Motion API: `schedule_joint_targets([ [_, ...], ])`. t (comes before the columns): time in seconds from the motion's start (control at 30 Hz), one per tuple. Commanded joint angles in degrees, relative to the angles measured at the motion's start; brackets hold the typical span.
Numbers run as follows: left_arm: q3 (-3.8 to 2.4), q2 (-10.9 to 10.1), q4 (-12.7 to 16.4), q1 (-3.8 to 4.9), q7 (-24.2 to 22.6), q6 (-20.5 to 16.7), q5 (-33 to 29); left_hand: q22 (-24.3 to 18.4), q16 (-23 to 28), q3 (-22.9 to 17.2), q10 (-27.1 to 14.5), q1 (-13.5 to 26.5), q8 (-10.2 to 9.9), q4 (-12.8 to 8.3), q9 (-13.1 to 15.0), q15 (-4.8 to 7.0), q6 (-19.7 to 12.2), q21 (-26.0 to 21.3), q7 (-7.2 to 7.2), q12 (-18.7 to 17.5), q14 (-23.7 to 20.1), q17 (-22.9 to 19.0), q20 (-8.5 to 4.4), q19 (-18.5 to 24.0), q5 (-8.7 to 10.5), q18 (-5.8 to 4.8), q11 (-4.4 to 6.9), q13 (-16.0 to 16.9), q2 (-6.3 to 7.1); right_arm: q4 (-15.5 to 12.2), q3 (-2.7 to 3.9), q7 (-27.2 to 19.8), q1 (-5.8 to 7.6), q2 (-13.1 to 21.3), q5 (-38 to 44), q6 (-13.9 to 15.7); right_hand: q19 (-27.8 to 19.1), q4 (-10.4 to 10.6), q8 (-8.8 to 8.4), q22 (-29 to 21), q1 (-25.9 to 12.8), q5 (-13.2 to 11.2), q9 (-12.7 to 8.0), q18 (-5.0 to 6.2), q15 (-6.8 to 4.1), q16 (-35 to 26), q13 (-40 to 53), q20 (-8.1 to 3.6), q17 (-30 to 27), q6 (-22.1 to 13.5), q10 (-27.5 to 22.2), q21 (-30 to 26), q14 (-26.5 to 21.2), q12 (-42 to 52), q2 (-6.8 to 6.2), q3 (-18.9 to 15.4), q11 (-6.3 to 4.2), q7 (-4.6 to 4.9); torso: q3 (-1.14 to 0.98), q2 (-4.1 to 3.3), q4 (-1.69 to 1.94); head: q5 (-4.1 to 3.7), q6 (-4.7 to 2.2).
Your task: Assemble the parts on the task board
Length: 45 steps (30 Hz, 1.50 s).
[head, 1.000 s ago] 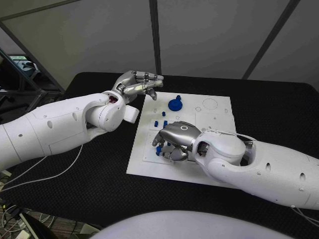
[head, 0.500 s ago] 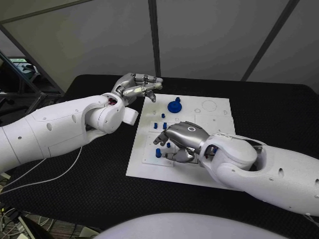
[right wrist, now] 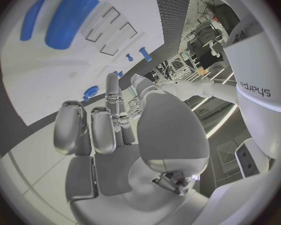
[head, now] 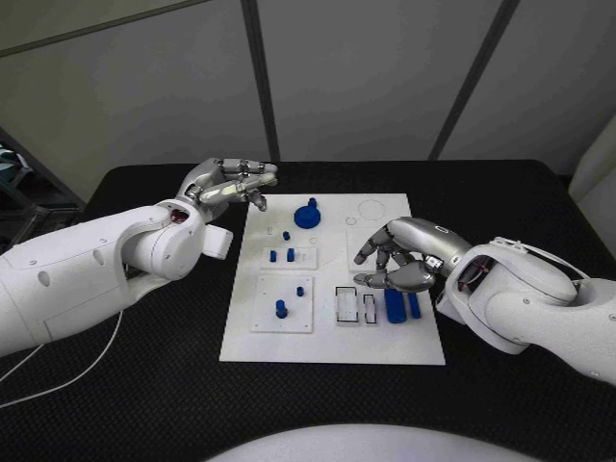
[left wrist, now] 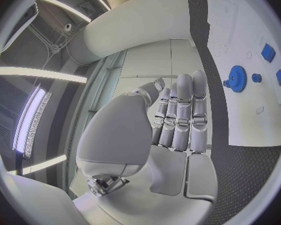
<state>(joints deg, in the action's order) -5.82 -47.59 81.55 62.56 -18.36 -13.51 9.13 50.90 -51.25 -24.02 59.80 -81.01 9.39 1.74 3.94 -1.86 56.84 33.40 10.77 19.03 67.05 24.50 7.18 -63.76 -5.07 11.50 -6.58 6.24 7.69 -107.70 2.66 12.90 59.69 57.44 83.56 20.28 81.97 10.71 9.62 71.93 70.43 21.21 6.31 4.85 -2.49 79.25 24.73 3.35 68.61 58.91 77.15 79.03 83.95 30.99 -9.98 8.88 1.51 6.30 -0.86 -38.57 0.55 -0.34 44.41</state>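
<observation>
Black table (head: 530, 207), white task board (head: 405, 342), both empty hands loosely curled; "sharpa" on the arm (right wrist: 256, 87).

**Black worktop, white board at its middle**

The worktop (head: 141, 366) is black with a finely textured, matte surface, and it runs wide to both sides of the head view. Directly on it lies the task board (head: 329, 342), a white rectangular plate set flat near the middle, its long sides running away from the robot. Dark worktop shows on every side of the board. In the left wrist view the same textured black surface (left wrist: 240, 170) meets the white edge of the board (left wrist: 253, 115). In the right wrist view, the board (right wrist: 65, 80) lies against a strip of the black surface (right wrist: 178, 10).
</observation>
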Motion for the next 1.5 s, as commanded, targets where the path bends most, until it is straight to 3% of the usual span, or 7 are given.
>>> schedule_joint_targets([
  [0.03,0.05,-0.1,0.14,0.04,-0.17,0.3,-0.1,-0.06,0.12,0.46,-0.39,0.1,0.31,0.0,0.03,0.02,-0.45,-0.29,0.18,0.16,-0.53,-0.06,0.14,0.29,0.17,-1.07,-0.07,0.09,-0.48,-1.17,0.08,7.25,0.08,2.3,-6.88,1.29,0.91,2.26,2.01,1.78,-0.65,0.43,0.99,-1.42,-0.37,1.07,17.3,-0.09,1.59,-0.47,-0.97,1.12,2.93,16.44,0.85,-3.81,-0.04,-0.47,0.16,0.27,-0.76,-2.32,-0.1],
  [0.1,0.08,-0.12,0.25,0.0,-0.28,0.27,-0.1,-0.07,0.11,0.48,-0.42,0.11,0.32,0.0,0.02,0.01,-0.48,-0.3,0.18,0.17,-0.54,-0.07,0.14,0.29,0.17,-1.07,-0.08,0.09,-0.47,-1.78,0.08,8.71,0.06,3.58,-6.63,0.93,1.28,3.45,3.84,2.73,0.04,0.04,2.03,-1.65,-0.87,1.8,27.25,0.02,2.72,-0.97,-1.19,1.72,3.08,25.61,1.33,-6.23,-0.05,-0.38,0.26,0.3,-0.91,-3.08,-0.28],
  [0.23,0.12,-0.25,0.54,-0.18,-0.44,0.22,-0.1,-0.07,0.11,0.48,-0.42,0.11,0.32,0.0,0.02,0.01,-0.48,-0.3,0.18,0.17,-0.54,-0.07,0.14,0.29,0.17,-1.07,-0.08,0.09,-0.47,-2.87,0.07,10.9,0.0,5.36,-4.58,0.55,1.66,4.93,6.61,3.77,1.46,-0.27,3.83,-1.74,-0.52,2.55,36.06,-0.26,3.92,-1.97,-1.06,2.36,3.21,33.34,2.16,-9.34,-0.34,-0.48,0.15,0.34,-1.21,-3.86,-0.38],
  [0.37,0.13,-0.46,0.94,-0.32,-0.53,0.14,-0.1,-0.07,0.11,0.48,-0.42,0.11,0.32,0.0,0.02,0.01,-0.48,-0.3,0.18,0.17,-0.54,-0.07,0.14,0.29,0.17,-1.07,-0.08,0.09,-0.47,-3.68,-0.02,13.16,-0.31,6.73,-2.24,-0.14,1.76,5.68,8.27,4.11,1.99,-0.5,4.99,-1.81,-0.49,2.79,38.45,-0.2,4.25,-2.87,-1.16,2.56,3.23,35.12,2.45,-11.51,-0.34,-0.48,0.27,0.42,-1.16,-5.15,-0.36],
  [0.6,0.14,-0.84,1.49,-0.38,-0.62,0.05,-0.1,-0.08,0.11,0.51,-0.46,0.11,0.33,0.01,0.02,0.01,-0.51,-0.32,0.19,0.2,-0.54,-0.08,0.15,0.29,0.17,-1.07,-0.08,0.1,-0.48,-4.05,-0.29,16.6,-1.89,6.99,2.01,-2.86,1.83,5.91,10.13,4.42,1.9,-1.03,6.39,-1.86,-0.44,3.01,39.76,-0.11,4.59,-4.26,-1.49,2.72,3.24,35.72,2.78,-14.24,-0.28,-0.44,0.33,0.36,-1.0,-5.83,-0.33],
  [0.8,0.14,-0.95,1.6,-0.4,-0.67,0.03,-0.1,-0.08,0.11,0.51,-0.46,0.11,0.33,0.01,0.02,0.01,-0.51,-0.32,0.19,0.2,-0.54,-0.08,0.15,0.29,0.17,-1.07,-0.08,0.1,-0.48,-3.77,-0.35,17.29,-3.31,6.19,4.0,-4.44,1.89,6.01,11.43,4.64,0.77,-0.8,7.3,-1.89,-0.46,3.1,40.94,-0.07,4.7,-4.73,-1.12,2.83,3.24,36.49,3.65,-15.65,-0.33,-0.54,0.19,0.25,-1.18,-5.83,-0.2],
  [1.5,0.14,-0.96,1.54,-0.42,-0.63,0.1,-0.1,-0.1,0.09,0.56,-0.53,0.14,0.36,0.03,0.02,0.0,-0.56,-0.35,0.2,0.26,-0.55,-0.1,0.16,0.29,0.16,-1.07,-0.1,0.1,-0.51,-1.67,-0.41,17.85,-4.86,3.15,6.53,-7.24,1.84,6.08,13.32,4.64,-0.49,-1.3,8.77,-1.88,-0.57,3.07,40.76,-0.15,4.59,-5.19,-1.62,2.81,3.2,35.77,4.51,-17.2,-0.49,-0.76,0.34,0.3,-1.11,-5.04,0.31],
])
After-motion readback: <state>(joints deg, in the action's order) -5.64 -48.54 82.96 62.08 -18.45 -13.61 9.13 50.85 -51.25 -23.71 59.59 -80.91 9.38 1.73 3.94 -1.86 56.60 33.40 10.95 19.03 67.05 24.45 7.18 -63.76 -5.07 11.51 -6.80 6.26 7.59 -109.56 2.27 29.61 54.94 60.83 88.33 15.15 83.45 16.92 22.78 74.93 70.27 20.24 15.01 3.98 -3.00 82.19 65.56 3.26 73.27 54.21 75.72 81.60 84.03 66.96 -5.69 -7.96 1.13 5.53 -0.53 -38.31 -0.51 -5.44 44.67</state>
